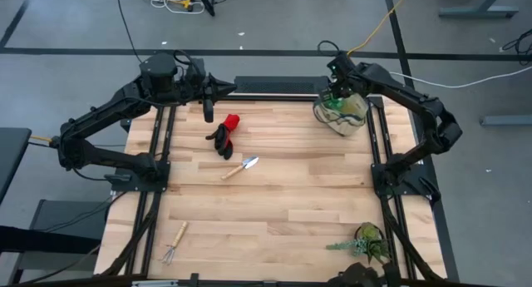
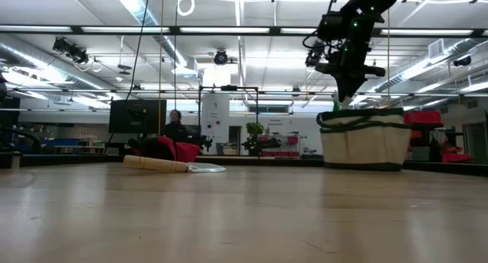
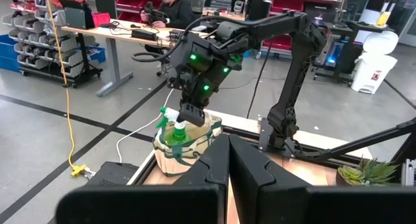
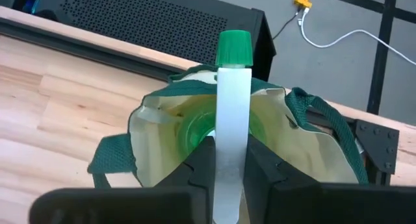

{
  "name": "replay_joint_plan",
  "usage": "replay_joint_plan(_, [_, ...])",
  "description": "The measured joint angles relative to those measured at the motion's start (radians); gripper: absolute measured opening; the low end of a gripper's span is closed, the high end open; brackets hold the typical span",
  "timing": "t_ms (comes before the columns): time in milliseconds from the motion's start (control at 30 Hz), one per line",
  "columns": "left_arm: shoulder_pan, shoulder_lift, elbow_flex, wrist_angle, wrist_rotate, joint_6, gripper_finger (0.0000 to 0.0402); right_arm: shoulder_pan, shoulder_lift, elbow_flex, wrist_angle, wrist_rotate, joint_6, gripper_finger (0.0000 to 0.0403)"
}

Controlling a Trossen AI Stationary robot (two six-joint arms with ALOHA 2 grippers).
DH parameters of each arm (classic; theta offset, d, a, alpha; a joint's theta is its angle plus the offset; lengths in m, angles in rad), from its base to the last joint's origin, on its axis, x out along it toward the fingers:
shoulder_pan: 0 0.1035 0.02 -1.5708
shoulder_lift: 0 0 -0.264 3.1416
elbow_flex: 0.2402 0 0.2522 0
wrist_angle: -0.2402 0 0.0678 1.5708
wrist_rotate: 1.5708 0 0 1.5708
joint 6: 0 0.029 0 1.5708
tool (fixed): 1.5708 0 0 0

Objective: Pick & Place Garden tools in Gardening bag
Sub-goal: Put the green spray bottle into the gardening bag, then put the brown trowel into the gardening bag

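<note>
Right now the right gripper (image 4: 231, 165) sits directly above the open gardening bag (image 4: 162, 130), fingers clamped on a pale stem with a green cap (image 4: 233, 50), part of the green plastic piece whose round green body shows inside the bag mouth. High view puts this gripper (image 1: 336, 94) and the bag (image 1: 342, 112) at the upper right of the frame, on the far edge of the wooden table (image 1: 283, 212). Low view shows the same arm coming down from the top right onto the bag (image 2: 364, 138), which stands upright, beige with dark green trim. Left gripper (image 1: 208, 112) hangs at upper centre-left of the high view, fingers together and holding nothing, just beside the red-and-black gloves (image 1: 224, 136); its wrist view shows the closed fingers (image 3: 227, 165) at bottom centre. Silver trowel (image 1: 242, 167) with wooden handle lies near frame centre, apart from the gloves. Little rake (image 1: 174, 243) lies at lower left of the table, well apart from the rest. Leafy plant (image 1: 367, 244) is at lower right. A person (image 3: 170, 4) is at a desk in the upper left of the left wrist view.
</note>
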Motion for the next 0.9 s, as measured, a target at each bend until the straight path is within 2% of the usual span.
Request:
replay_joint_plan(167, [0.000, 0.000, 0.000, 0.000, 0.000, 0.000, 0.0012, -0.006, 0.000, 0.000, 0.028, 0.002, -0.004, 0.0071])
replay_joint_plan(433, [0.000, 0.000, 0.000, -0.001, 0.000, 0.000, 0.0012, -0.008, 0.000, 0.000, 0.038, -0.011, -0.008, 0.0172])
replay_joint_plan(567, [0.000, 0.000, 0.000, -0.001, 0.000, 0.000, 0.0012, -0.008, 0.000, 0.000, 0.039, -0.041, -0.031, 0.0207])
replay_joint_plan(700, [0.000, 0.000, 0.000, -0.001, 0.000, 0.000, 0.0012, -0.007, -0.014, 0.000, 0.041, -0.043, -0.049, 0.0222])
replay_joint_plan(900, [0.000, 0.000, 0.000, -0.001, 0.000, 0.000, 0.0012, 0.010, -0.102, 0.000, 0.047, -0.033, -0.077, 0.0220])
